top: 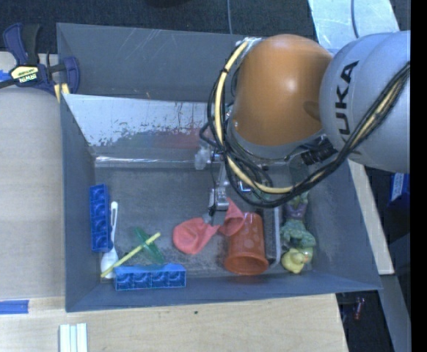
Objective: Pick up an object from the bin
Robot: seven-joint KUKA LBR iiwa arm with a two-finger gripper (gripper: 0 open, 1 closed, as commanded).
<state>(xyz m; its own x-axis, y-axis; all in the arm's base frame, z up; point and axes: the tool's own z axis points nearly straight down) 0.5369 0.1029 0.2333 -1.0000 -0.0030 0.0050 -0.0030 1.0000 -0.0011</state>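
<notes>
Camera view: grey bin (74, 196); orange-capped arm (279, 94) entering from the right; orange cup (246, 251) by the front wall; pink rubbery piece (193, 235) just left of it, directly under the hand (219, 210), whose grip cannot be told.

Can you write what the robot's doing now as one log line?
hand: low over pink floppy thing | right beside: orange cup | view's left: blue bricks
</notes>
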